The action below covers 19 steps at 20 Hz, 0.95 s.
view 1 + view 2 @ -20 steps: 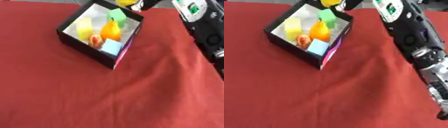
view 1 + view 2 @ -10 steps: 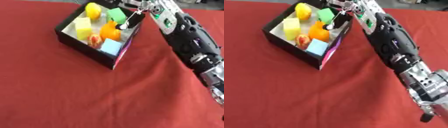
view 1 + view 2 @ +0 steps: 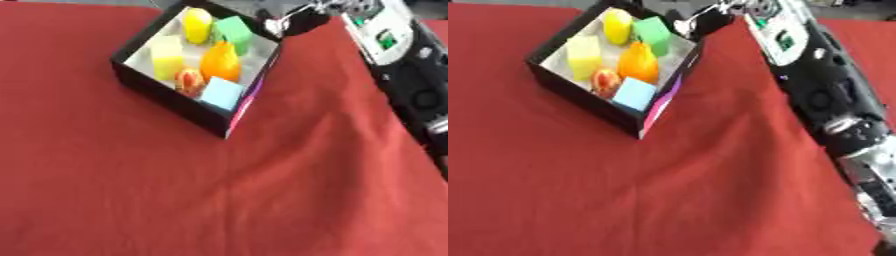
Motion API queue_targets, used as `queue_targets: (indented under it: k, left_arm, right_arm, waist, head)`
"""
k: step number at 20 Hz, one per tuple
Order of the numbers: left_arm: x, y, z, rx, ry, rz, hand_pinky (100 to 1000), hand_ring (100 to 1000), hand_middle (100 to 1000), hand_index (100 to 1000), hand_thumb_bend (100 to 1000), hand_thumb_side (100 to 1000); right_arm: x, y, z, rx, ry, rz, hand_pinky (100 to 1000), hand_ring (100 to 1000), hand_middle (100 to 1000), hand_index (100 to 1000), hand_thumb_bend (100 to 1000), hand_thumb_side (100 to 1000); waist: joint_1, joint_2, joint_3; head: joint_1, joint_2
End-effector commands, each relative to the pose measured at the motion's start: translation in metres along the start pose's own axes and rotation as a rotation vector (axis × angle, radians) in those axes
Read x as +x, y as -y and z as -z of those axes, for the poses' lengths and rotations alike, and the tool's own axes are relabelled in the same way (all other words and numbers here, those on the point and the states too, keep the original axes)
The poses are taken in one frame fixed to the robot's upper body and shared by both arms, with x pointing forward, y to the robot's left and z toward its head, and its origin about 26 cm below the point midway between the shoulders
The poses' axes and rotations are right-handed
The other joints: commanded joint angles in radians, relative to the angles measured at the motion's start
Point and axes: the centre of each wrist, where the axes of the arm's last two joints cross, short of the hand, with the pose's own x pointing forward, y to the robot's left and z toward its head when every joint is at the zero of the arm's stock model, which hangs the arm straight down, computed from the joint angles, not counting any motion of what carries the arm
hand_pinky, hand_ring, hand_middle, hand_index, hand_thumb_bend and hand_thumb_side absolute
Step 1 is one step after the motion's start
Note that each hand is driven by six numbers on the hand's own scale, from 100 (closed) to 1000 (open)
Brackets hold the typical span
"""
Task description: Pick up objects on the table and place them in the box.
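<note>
Nearest the camera there's only red cloth over the table, wrinkled, w/ no loose objects showing anywhere on it in either view. Using the box as landmark: it's a black open-top box sitting askew on the cloth, one corner pointing toward the camera, pink/purple strip on its right-hand outer wall. Inside, at the near corner, a light blue cube; just left of it a small red-orange round piece; behind those an orange fruit shape roughly mid-box and a pale yellow block by the left wall. At the far side, a yellow rounded object and a green cube next to it. Right robot arm runs along the box's right side from lower right up to the far corner, well clear of the walls. Right robot hand sits just beyond the box's far-right corner, over the rim/cloth; it looks empty but fingers are blurred, so can't tell if spread or curled. Left robot hand not visible. Judgement: items look all boxed, so step in hand is prob. clearing the arm away. To do it well: lift up and back, away from the far rim, w/o clipping the corner or dragging the cloth.
</note>
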Motion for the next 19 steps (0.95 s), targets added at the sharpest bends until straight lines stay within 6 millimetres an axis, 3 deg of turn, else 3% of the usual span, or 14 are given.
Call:
queue_targets:
  k: [1,2,3,6,10,14,19]
  left_arm:
    - [0.005,-0.005,0.005,0.015,0.031,0.014,748,690,638,732,297,481]
    - [0.005,-0.005,0.005,0.015,0.029,0.014,748,690,639,732,297,481]
    - [0.005,-0.004,0.004,0.013,0.028,0.012,748,690,639,732,297,481]
    - [0.005,-0.002,0.005,0.007,0.029,0.007,748,691,639,732,297,480]
    - [0.004,-0.004,0.005,0.014,0.025,0.011,747,690,640,735,301,482]
    - [0.004,-0.001,0.006,0.021,0.018,-0.015,744,680,631,746,304,488]
    - [-0.001,0.003,0.007,0.021,-0.009,-0.035,741,685,643,787,324,513]
  right_arm:
    - [0.03,0.037,-0.03,-0.15,0.058,0.113,872,722,663,907,100,281]
    - [0.033,0.037,-0.04,-0.176,0.063,0.169,877,725,666,904,100,341]
    - [0.035,0.037,-0.048,-0.196,0.055,0.215,893,736,675,904,100,484]
    - [0.039,0.029,-0.074,-0.24,0.055,0.34,927,756,686,907,100,544]
    - [0.038,0.015,-0.104,-0.308,0.041,0.475,959,773,688,902,100,569]
    - [0.033,0.002,-0.127,-0.398,0.01,0.535,948,750,629,838,100,561]
    - [0.025,-0.016,-0.14,-0.453,-0.038,0.586,956,784,697,867,100,583]
  waist:
    - [0.009,-0.035,-0.009]
    - [0.011,-0.037,-0.015]
    - [0.014,-0.039,-0.02]
    - [0.022,-0.042,-0.029]
    - [0.034,-0.039,-0.039]
    - [0.048,-0.026,-0.05]
    - [0.065,-0.019,-0.053]
  head:
    - [0.024,0.004]
    - [0.03,0.005]
    - [0.035,0.008]
    - [0.044,0.007]
    - [0.06,0.001]
    - [0.068,-0.01]
    - [0.068,-0.022]
